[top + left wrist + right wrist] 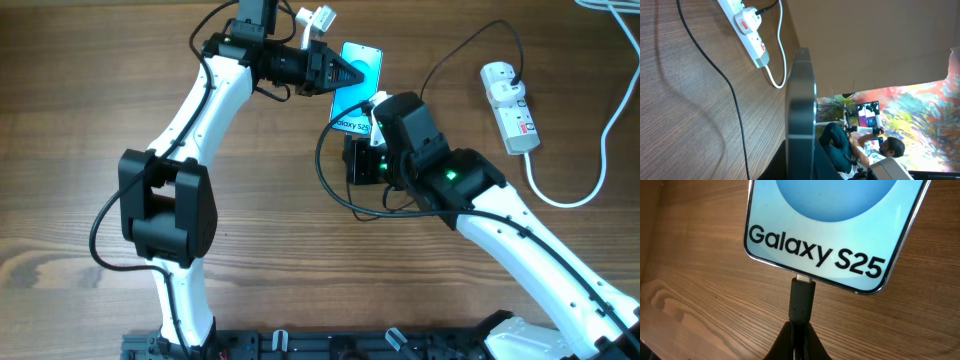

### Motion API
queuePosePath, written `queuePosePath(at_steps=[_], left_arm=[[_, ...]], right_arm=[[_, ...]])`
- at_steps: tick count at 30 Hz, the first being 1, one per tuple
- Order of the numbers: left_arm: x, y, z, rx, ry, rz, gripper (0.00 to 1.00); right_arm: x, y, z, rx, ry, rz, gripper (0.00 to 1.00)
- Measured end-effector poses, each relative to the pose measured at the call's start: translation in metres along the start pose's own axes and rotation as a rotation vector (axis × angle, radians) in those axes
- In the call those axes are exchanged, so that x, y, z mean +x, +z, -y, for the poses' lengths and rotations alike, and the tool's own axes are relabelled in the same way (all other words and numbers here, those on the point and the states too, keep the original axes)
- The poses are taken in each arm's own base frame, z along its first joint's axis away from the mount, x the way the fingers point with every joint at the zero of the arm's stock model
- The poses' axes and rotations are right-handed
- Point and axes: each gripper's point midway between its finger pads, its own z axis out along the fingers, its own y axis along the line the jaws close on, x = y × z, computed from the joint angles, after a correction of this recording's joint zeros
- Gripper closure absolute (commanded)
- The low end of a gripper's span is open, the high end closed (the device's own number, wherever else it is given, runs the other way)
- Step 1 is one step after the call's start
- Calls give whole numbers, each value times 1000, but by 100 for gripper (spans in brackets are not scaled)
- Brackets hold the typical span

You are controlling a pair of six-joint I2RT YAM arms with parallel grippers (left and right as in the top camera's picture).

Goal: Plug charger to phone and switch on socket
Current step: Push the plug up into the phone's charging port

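Observation:
The phone (362,78), with a cyan screen reading "Galaxy S25", is held off the table, and my left gripper (342,72) is shut on its left long edge. In the left wrist view the phone (801,95) shows edge-on between the jaws. My right gripper (801,332) is shut on the charger's black connector (802,300). The connector's silver tip meets the port in the bottom edge of the phone (835,225). From there the charger's thin black cable (470,42) runs to a white plug in the socket (510,105) at the right.
The socket's thick white cord (590,160) loops off toward the right table edge. The black cable loops (330,185) under my right wrist. In the left wrist view the socket (747,25) and the cable (735,100) lie on bare wood.

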Motion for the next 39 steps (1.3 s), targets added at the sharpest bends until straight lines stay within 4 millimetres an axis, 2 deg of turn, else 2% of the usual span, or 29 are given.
queuePosePath(at_steps=[30, 39], left_arm=[[-2, -1, -1, -7, 5, 6, 96], [-7, -6, 0, -9, 20, 22, 96]], right_arm=[[-6, 1, -1, -2, -3, 33, 96], [-13, 4, -3, -4, -9, 59, 96]])
